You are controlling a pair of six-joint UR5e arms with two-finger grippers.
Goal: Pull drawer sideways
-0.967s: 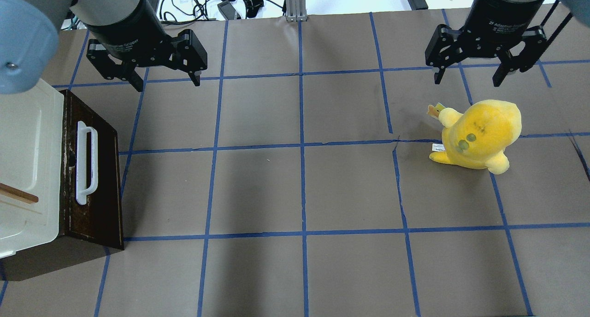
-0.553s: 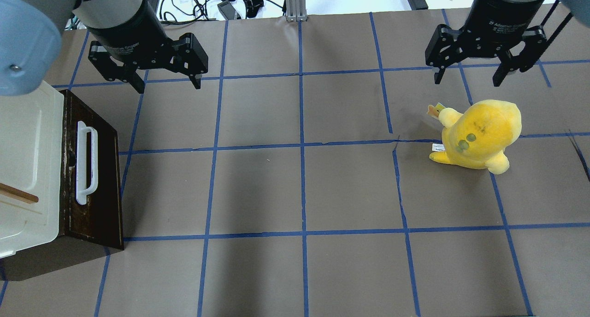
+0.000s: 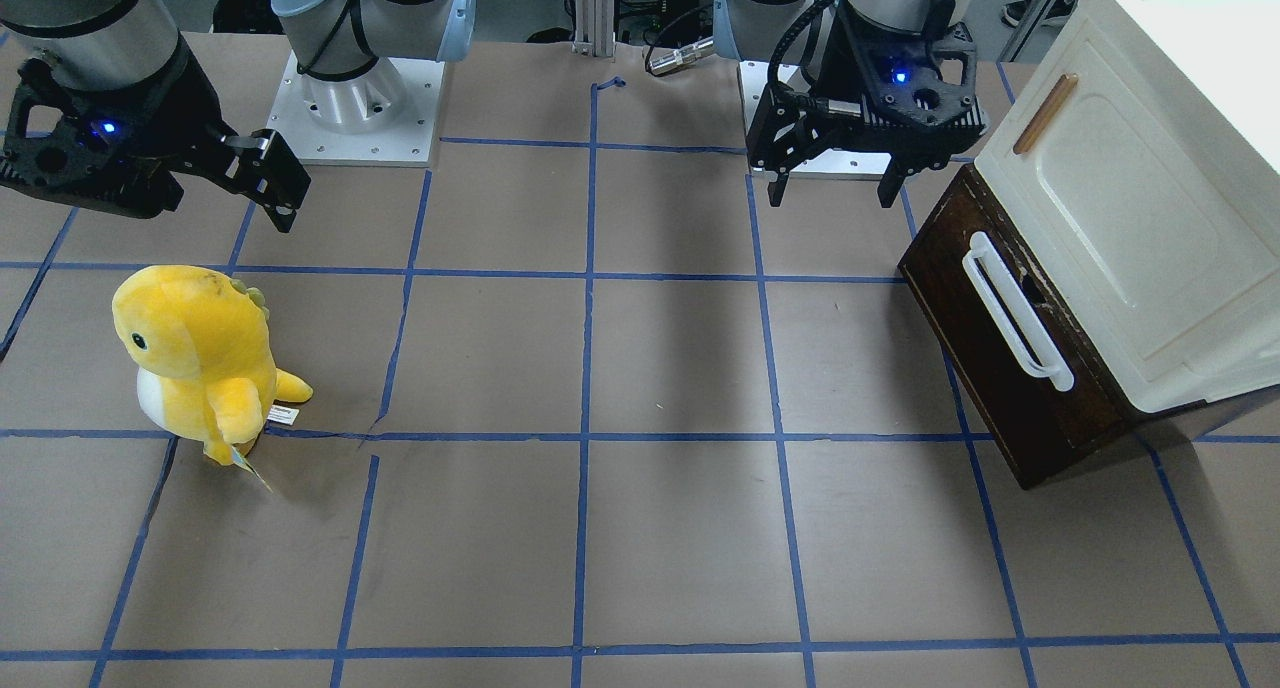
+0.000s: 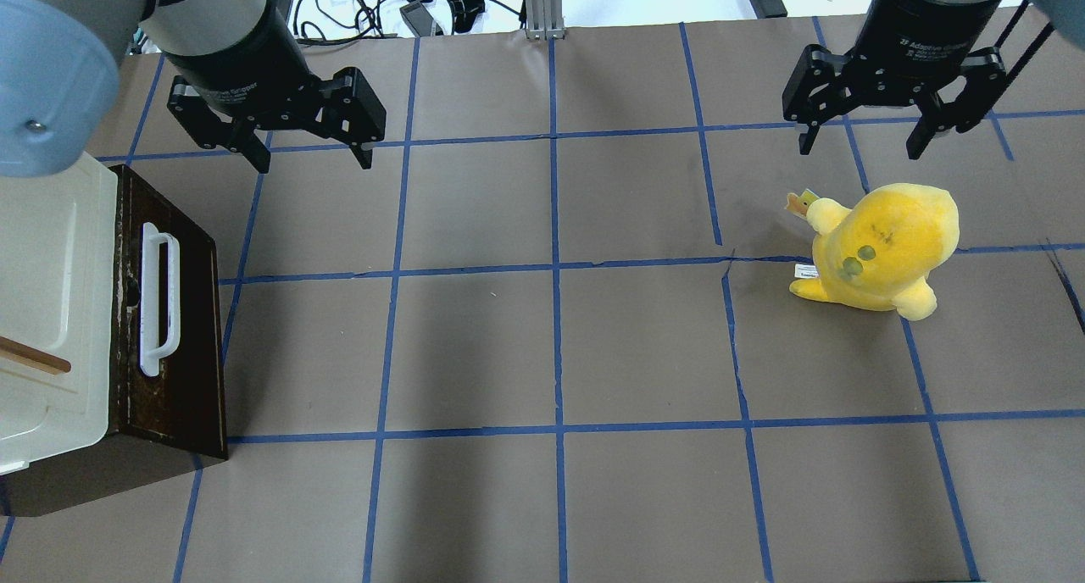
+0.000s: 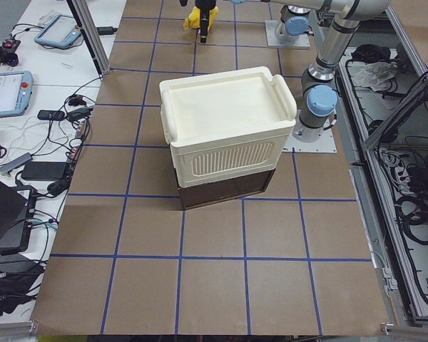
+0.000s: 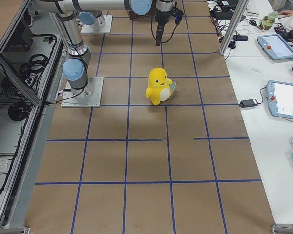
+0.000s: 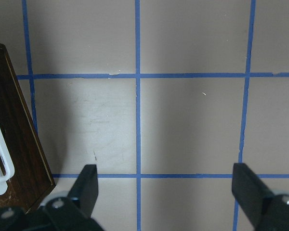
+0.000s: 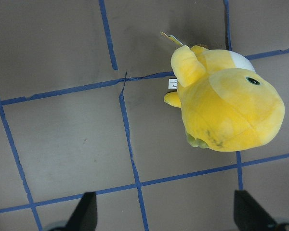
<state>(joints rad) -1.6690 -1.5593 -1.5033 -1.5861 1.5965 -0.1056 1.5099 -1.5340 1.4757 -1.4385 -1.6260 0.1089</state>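
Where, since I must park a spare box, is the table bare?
Bare: the wide middle between the drawer and the plush. Tight: by the drawer's corner near the left claw, and between the right claw and the plush.

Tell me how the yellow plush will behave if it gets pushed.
The yellow plush looks soft and stuffed, so it would likely squash rather than resist. It stands upright with a big head on small feet, so a push probably tips it.

Blue-gridded brown table (image 4: 559,346) — on it, cabinet (image 4: 51,252) with drawer (image 4: 195,337), yellow plush (image 4: 881,248).
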